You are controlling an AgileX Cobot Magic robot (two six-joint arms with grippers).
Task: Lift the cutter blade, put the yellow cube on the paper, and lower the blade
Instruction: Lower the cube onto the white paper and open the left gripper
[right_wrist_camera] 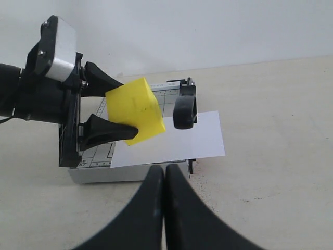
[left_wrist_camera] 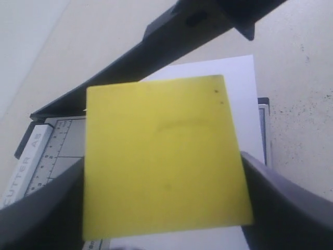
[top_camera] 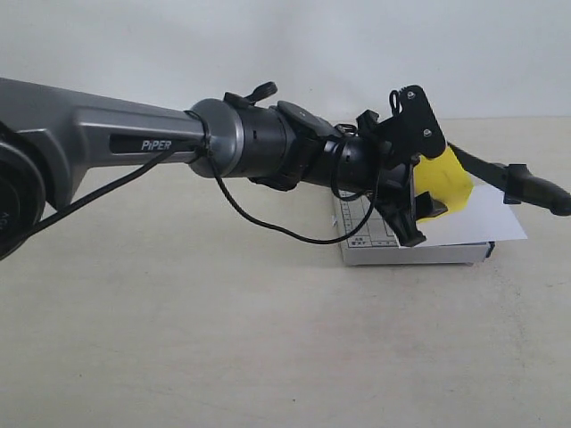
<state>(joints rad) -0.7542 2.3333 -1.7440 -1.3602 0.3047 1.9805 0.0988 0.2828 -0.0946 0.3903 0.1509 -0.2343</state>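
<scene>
My left gripper [top_camera: 426, 174] is shut on the yellow cube [top_camera: 443, 183], with one finger on each side of it. It holds the cube [right_wrist_camera: 136, 110] tilted, over the near-left part of the paper [right_wrist_camera: 192, 138]. The white paper lies on the grey trimmer base [top_camera: 384, 245] and overhangs it on one side. The cutter blade [top_camera: 482, 165] stands raised, and its thick black handle [right_wrist_camera: 184, 107] hangs in the air above the paper. In the left wrist view the cube [left_wrist_camera: 164, 156] fills the middle between my fingers [left_wrist_camera: 41, 208]. My right gripper [right_wrist_camera: 165, 169] is shut and empty, low in front of the trimmer.
The trimmer sits on a pale beige tabletop [top_camera: 268, 339] with a white wall behind. My long grey left arm [top_camera: 107, 134] reaches across the exterior view, and a black cable [top_camera: 268, 223] sags below it.
</scene>
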